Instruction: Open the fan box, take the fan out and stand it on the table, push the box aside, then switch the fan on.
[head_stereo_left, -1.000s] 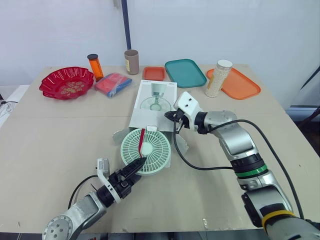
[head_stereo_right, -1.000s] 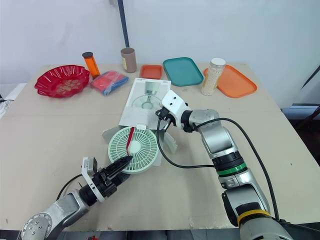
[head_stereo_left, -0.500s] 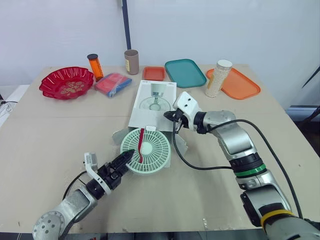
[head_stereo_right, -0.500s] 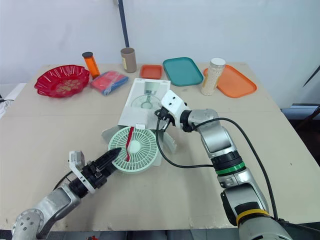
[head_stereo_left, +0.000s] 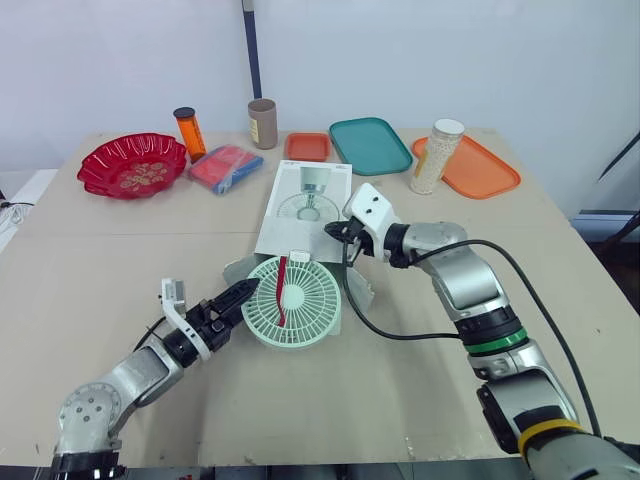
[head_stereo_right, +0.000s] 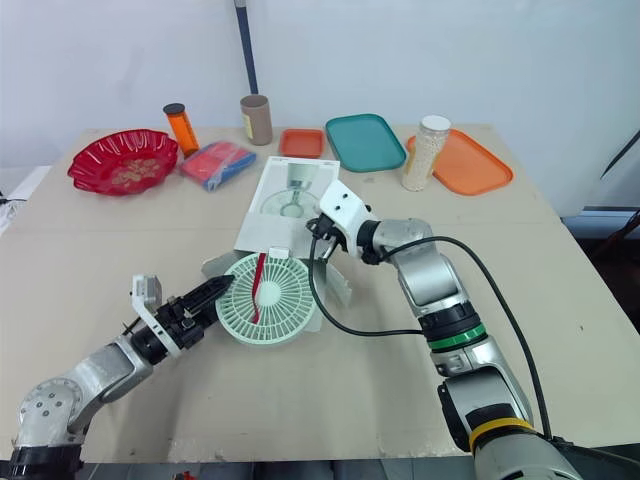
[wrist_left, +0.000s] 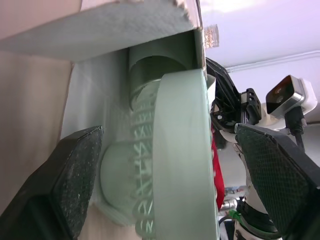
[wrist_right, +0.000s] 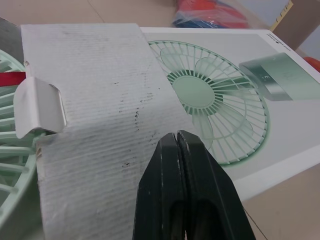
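Observation:
The pale green round fan (head_stereo_left: 291, 301) lies face up, half out of the open end of the white fan box (head_stereo_left: 310, 200), with a red strap (head_stereo_left: 282, 288) across its grille. The box flaps (wrist_right: 100, 100) are spread around it. My left gripper (head_stereo_left: 245, 292) is at the fan's left rim and open, one finger (wrist_left: 70, 180) below the rim (wrist_left: 180, 150) and one above. My right gripper (head_stereo_left: 338, 232) is shut, its tips resting on the box's inner flap just right of the fan's far edge.
Along the table's far side stand a red bowl (head_stereo_left: 133, 166), an orange bottle (head_stereo_left: 189, 132), a brown cup (head_stereo_left: 263, 123), a blue-red packet (head_stereo_left: 227, 167), a small orange tray (head_stereo_left: 308, 147), a teal tray (head_stereo_left: 371, 145), a grain jar (head_stereo_left: 437, 156) and an orange tray (head_stereo_left: 480, 168). A black cable (head_stereo_left: 370, 325) hangs beside the fan.
My left gripper has swung from the fan's near edge round to its left rim. The fan, the box and my right gripper have stayed in place.

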